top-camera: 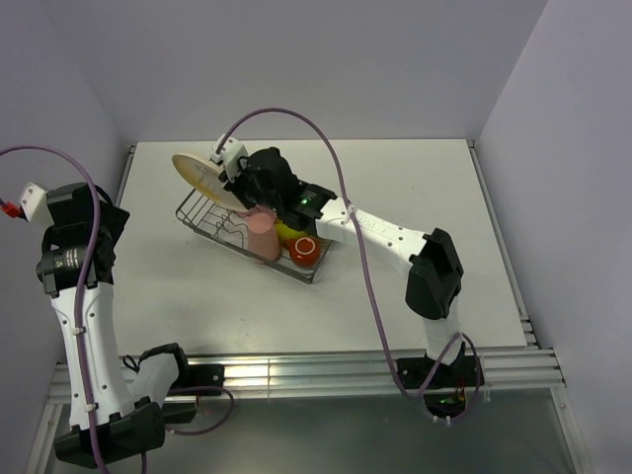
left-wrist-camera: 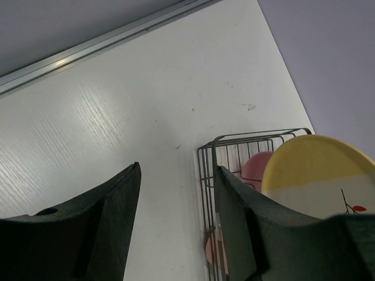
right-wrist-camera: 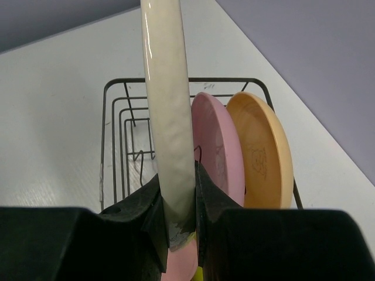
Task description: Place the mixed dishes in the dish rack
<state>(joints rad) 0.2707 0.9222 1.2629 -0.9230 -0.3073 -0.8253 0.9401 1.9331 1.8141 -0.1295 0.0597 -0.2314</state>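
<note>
My right gripper (top-camera: 233,181) is shut on the rim of the pale cream plate (top-camera: 200,173), holding it on edge over the left end of the dish rack (top-camera: 209,219). In the right wrist view the cream plate (right-wrist-camera: 167,111) stands edge-on between my fingers (right-wrist-camera: 208,193). The pink plate (right-wrist-camera: 220,146) and the tan-orange plate (right-wrist-camera: 263,153) stand upright in the rack (right-wrist-camera: 114,126) just to its right. The salmon-pink tumbler (top-camera: 263,235), yellow bowl (top-camera: 285,232) and red mug (top-camera: 304,249) sit in the rack. The grey-beige cup is out of view. My left gripper (left-wrist-camera: 176,175) is open and empty, well left of the rack (left-wrist-camera: 234,146).
The white table (top-camera: 415,197) ends at a metal rail (top-camera: 326,370) along the near edge. Purple walls close in the back and both sides. My right arm (top-camera: 395,237) reaches across the table from the right, its cable (top-camera: 331,148) arching over it.
</note>
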